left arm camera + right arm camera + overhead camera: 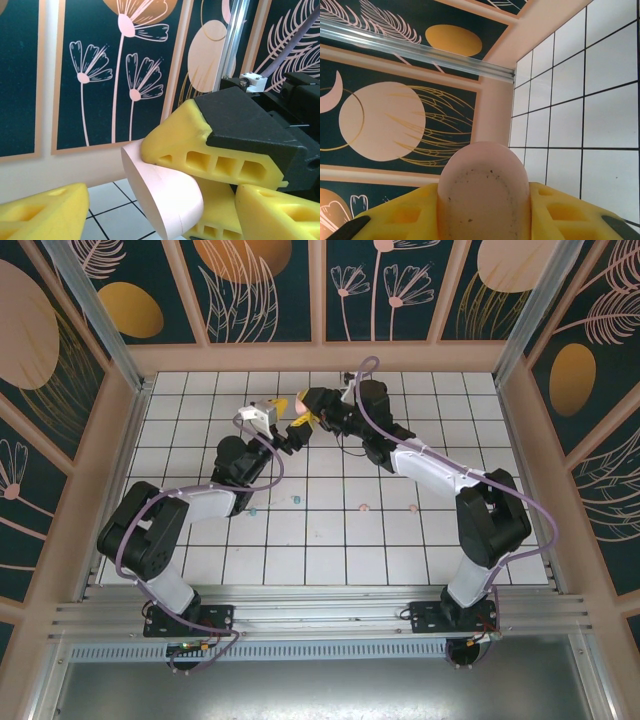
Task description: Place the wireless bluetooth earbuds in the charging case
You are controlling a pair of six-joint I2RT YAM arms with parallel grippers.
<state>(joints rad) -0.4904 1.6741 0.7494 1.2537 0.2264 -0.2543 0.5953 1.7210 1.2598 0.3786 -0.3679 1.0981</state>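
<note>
Right gripper [482, 225] clamped on pale-pink rounded plastic case [162, 192] | left gripper [161, 220] spread about it | tiny teal and pink plastic earbuds [296, 501] mid-surface [330, 555]: judged light, slippery, best pinched across sides.

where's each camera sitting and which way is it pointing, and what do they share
Top: above and behind the bases, looking down on the table; the left arm and right arm show whole.
Left wrist: faces the far wall, at the right fingers clamped on the pink case; the left fingers sit at the bottom corners.
Right wrist: rolled sideways, faces the left wall; the right fingers flank the case.
Shared: both wrist views show that held case.
</note>
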